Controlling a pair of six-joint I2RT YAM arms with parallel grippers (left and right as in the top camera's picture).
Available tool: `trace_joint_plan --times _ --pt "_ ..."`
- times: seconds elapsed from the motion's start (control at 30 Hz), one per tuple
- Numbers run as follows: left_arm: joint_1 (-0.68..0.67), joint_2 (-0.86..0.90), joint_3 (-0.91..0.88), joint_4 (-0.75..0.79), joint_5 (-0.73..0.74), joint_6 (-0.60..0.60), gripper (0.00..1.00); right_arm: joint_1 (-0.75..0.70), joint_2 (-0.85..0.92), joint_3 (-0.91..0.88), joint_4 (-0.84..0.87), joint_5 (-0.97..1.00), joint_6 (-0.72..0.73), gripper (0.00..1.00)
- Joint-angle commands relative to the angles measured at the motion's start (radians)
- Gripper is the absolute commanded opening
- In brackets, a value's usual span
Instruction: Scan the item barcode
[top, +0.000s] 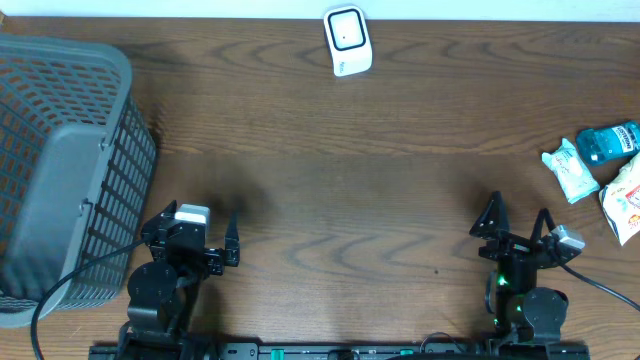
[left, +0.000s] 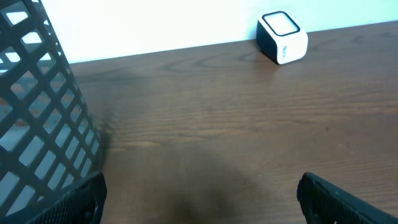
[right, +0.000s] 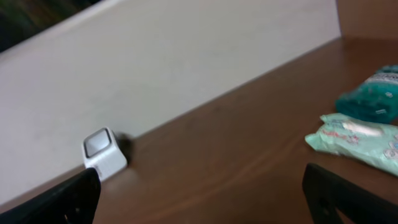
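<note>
Plainly the items lie to the right: a pale green pack (top: 570, 170), a teal bottle (top: 608, 143) and a white pack (top: 625, 195) cluster at the scene's right edge, farther out than the right gripper (top: 517, 215) and well apart from it. The left gripper (top: 196, 238), beside the basket (top: 60, 160), is much farther off. Both grippers stand spread wide, holding nothing. The pale green pack, nearest the right gripper, lies flat and crinkled, its long axis slanting. The scanner (top: 348, 40) sits far, centre.

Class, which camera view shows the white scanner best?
Left wrist: the scanner is sharp there, with its top and side both visible. Overhead shows it small, from straight above; right wrist shows it small and blurred.
</note>
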Motion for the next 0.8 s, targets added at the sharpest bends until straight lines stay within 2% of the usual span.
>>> trace_joint_plan --times 0.0,0.77 --pt "0.0 -0.002 -0.001 0.001 -0.002 -0.001 0.98 0.0 -0.007 -0.002 -0.054 0.012 0.006 0.99" --pt "0.0 -0.002 -0.001 0.001 -0.002 -0.001 0.98 -0.013 -0.007 -0.002 -0.047 0.012 -0.024 0.99"
